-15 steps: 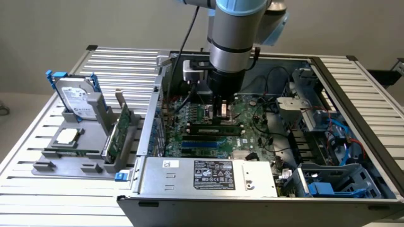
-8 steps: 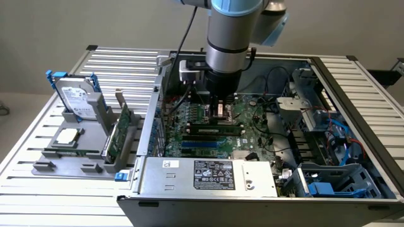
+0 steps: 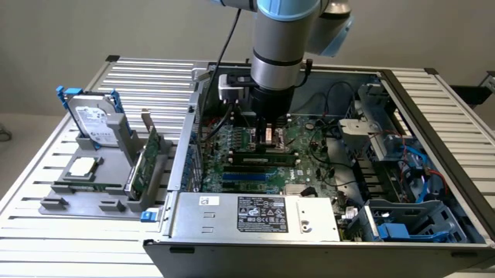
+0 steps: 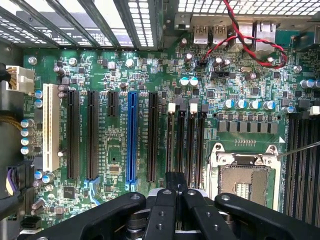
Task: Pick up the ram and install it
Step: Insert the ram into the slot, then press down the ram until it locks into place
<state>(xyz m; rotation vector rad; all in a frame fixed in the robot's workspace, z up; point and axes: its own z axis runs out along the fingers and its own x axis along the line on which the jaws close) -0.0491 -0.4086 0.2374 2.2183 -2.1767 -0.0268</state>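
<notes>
The arm reaches down from 12 o'clock in the exterior view into an open computer case (image 3: 232, 234) that lies on its side on the slatted metal bench (image 3: 147, 75). The gripper (image 3: 267, 134) hangs just above the green motherboard (image 3: 309, 168), over the black memory slots (image 3: 267, 155) with white latches near the middle of the board. Its jaws are closed, pressed together, and nothing shows between them in the wrist view, where the gripper (image 4: 176, 182) sits over the ends of the memory slots (image 4: 186, 145). Those slots lie between a long blue slot (image 4: 132, 135) and the metal-framed processor socket (image 4: 245, 175) on the motherboard (image 4: 115, 150). A twisted red and black cable (image 4: 250, 37) loops over the board near the rear ports.

At 9 o'clock from the case in the exterior view stands a grey holder (image 3: 108, 202). The ram (image 3: 87, 186), a long narrow green stick, appears to stand in a memory slot on the motherboard, under the gripper. On the holder a silver hard drive (image 3: 97, 124) with blue handles stands upright, and a green card (image 3: 147, 162) stands on edge beside the case wall. A silver power supply (image 3: 255, 214) fills the case's near corner, at 6 o'clock from the gripper.
</notes>
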